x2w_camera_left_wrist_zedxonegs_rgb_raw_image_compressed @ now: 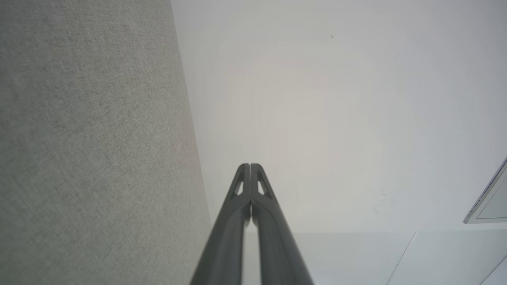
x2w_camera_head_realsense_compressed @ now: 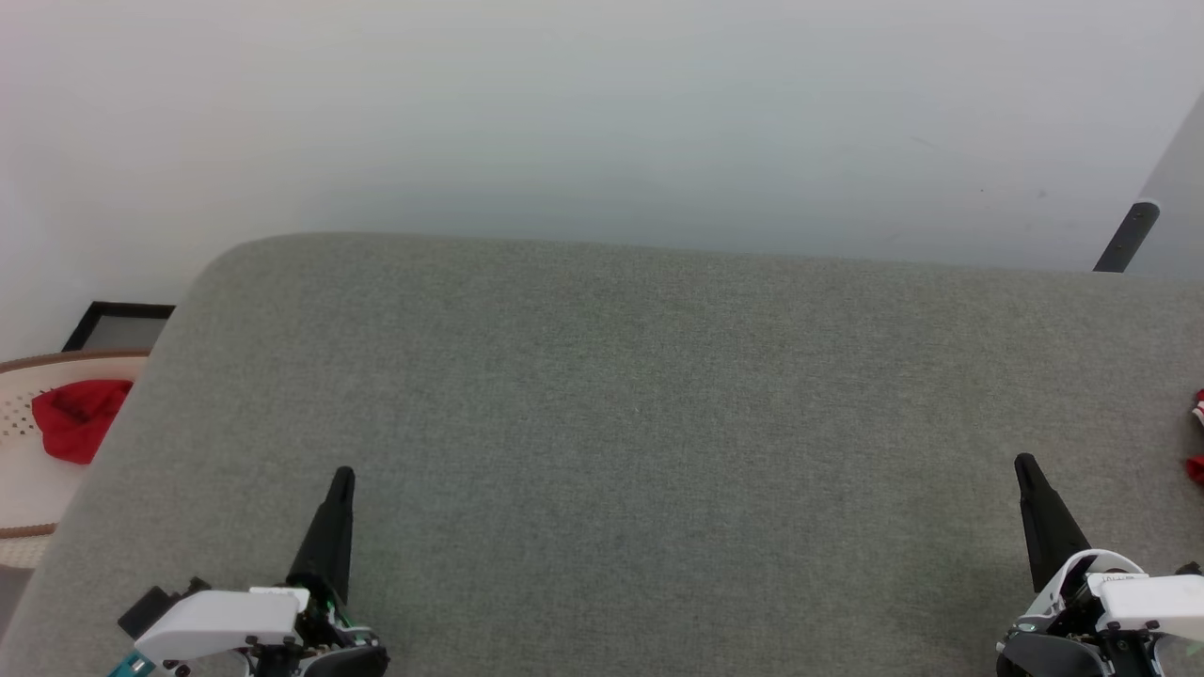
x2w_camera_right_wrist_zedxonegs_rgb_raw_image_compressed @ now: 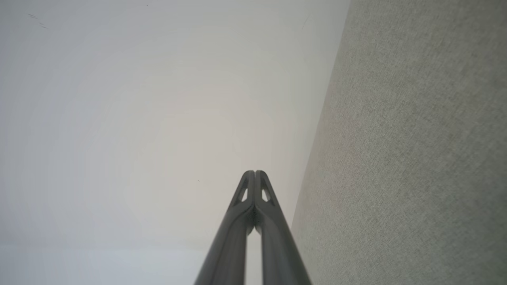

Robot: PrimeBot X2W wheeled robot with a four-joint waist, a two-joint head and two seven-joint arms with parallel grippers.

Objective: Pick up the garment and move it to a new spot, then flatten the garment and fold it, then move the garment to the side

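A sliver of the garment point(x2w_camera_head_realsense_compressed: 1197, 442), red with a bit of white, lies at the far right edge of the grey fabric surface point(x2w_camera_head_realsense_compressed: 640, 404); most of it is cut off by the head view's border. My left gripper point(x2w_camera_head_realsense_compressed: 344, 475) hovers over the near left of the surface, its fingers pressed together and empty, as the left wrist view confirms for the left gripper point(x2w_camera_left_wrist_zedxonegs_rgb_raw_image_compressed: 250, 166). My right gripper point(x2w_camera_head_realsense_compressed: 1023, 463) stands at the near right, a little left of the garment and apart from it. The right gripper point(x2w_camera_right_wrist_zedxonegs_rgb_raw_image_compressed: 254, 173) is also shut on nothing.
Off the surface's left edge sits a pale woven basket point(x2w_camera_head_realsense_compressed: 19, 442) with a small plain red cloth point(x2w_camera_head_realsense_compressed: 77, 418) in it, and a black-framed panel point(x2w_camera_head_realsense_compressed: 118, 324) behind it. A dark leg point(x2w_camera_head_realsense_compressed: 1127, 237) stands at the far right against the white floor.
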